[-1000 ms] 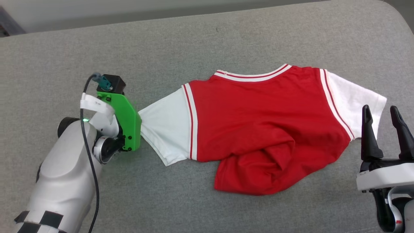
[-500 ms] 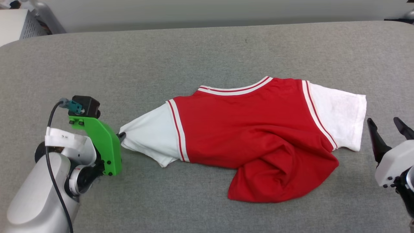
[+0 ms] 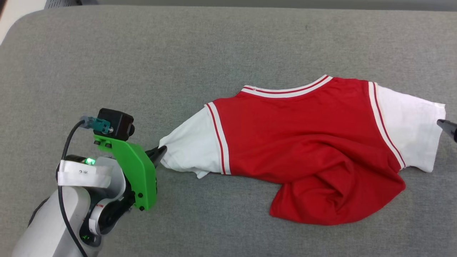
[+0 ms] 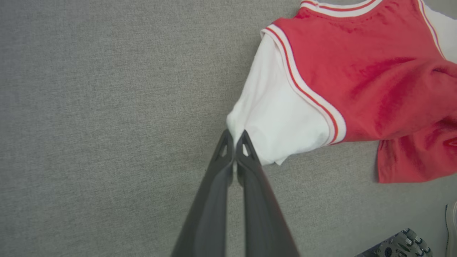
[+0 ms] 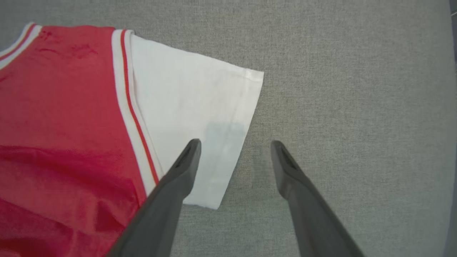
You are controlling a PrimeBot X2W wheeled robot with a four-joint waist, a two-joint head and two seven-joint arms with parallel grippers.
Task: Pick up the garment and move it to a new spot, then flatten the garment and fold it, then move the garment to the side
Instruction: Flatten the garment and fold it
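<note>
My L gripper (image 4: 234, 135) pinching jersey (image 3: 307, 142) by L sleeve cuff (image 4: 250, 125); R gripper (image 5: 235, 143) spread at R cuff (image 5: 246, 107). Likely soft, light, limp; grab cuffs.

Head cam looks steeply down on the whole garment (image 3: 307, 150), left wrist cam close along left gripper (image 4: 235, 134) at one white sleeve (image 4: 278, 121), right wrist cam close along right gripper (image 5: 236, 143) over the other, all sharing red body (image 5: 64, 107).
</note>
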